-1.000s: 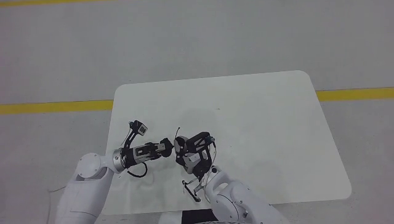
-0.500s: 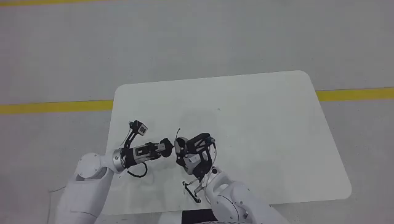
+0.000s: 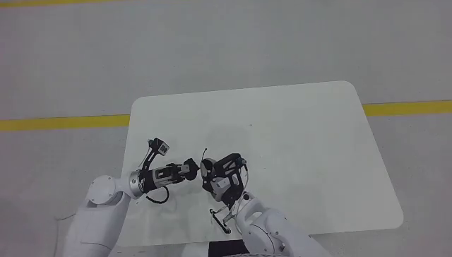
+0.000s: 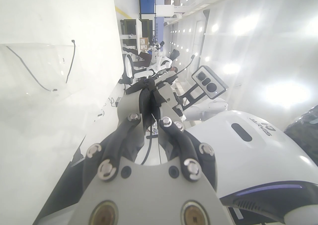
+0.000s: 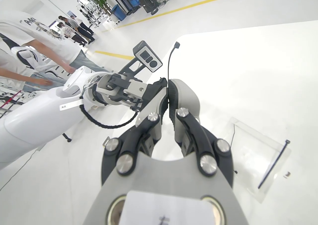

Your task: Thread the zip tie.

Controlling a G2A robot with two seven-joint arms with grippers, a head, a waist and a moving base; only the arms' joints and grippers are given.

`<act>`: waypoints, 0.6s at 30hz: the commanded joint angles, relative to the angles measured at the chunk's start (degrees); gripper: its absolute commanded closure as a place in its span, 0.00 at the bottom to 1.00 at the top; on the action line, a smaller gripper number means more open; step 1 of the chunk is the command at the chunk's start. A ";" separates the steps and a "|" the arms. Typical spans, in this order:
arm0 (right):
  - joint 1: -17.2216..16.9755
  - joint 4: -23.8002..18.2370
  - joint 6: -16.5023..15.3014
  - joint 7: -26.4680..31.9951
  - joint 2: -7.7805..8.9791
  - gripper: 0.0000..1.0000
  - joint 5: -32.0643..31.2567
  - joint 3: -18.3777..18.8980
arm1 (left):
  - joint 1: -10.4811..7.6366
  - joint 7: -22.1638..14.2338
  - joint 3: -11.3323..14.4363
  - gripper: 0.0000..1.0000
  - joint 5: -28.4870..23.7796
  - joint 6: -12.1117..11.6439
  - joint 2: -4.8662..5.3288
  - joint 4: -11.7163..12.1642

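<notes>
A black zip tie [image 5: 169, 72] stands up from my right gripper [image 5: 168, 102], which is shut on its strap; the head [image 5: 177, 45] is free above. In the top view the zip tie [image 3: 204, 154] rises where the two grippers meet, near the table's front left. My left gripper [image 4: 149, 92] is shut, and its tips [image 5: 161, 82] press against the strap right beside the right fingertips. Whether the left one pinches the strap is hidden.
A clear tray [image 5: 258, 136] with spare zip ties [image 5: 273, 166] lies on the white table [image 3: 296, 130] well in from the front edge, just behind the right gripper; it appears as the tray [image 4: 37, 49] in the left wrist view. People stand off the table's left side.
</notes>
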 commanded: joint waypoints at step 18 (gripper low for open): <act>0.29 0.68 -0.49 0.01 -0.16 0.80 1.31 0.03 | 0.00 0.00 0.00 1.00 0.00 0.00 0.00 0.00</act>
